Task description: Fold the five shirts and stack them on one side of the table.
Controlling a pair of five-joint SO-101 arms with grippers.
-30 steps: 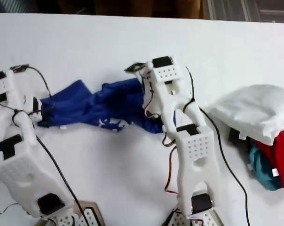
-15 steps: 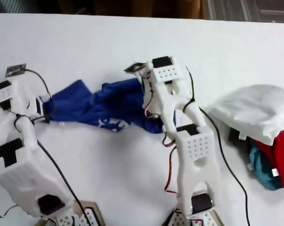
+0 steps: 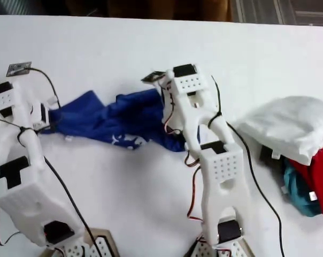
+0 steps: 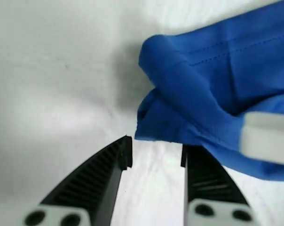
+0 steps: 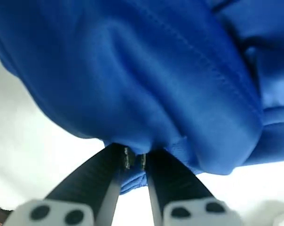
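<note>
A crumpled blue shirt (image 3: 113, 120) lies stretched across the table's left middle. My left gripper (image 4: 156, 153) is open, its black fingers (image 4: 104, 176) on either side of the shirt's folded corner (image 4: 179, 117) without closing on it. In the high view that gripper (image 3: 46, 120) is at the shirt's left end. My right gripper (image 5: 135, 160) is shut on a bunched fold of the blue shirt (image 5: 146, 80). The right arm (image 3: 193, 107) stands over the shirt's right end and hides that grip from above.
A heap of other shirts sits at the table's right edge: a white one (image 3: 290, 126) on top, a red one (image 3: 322, 176) and a teal one (image 3: 298, 193) below. Bare white tabletop (image 3: 124, 48) spreads behind the arms and between their bases.
The left arm's wrist has swung toward the far side of the table, and the shirt's left end has shifted slightly with it. The right arm has kept still.
</note>
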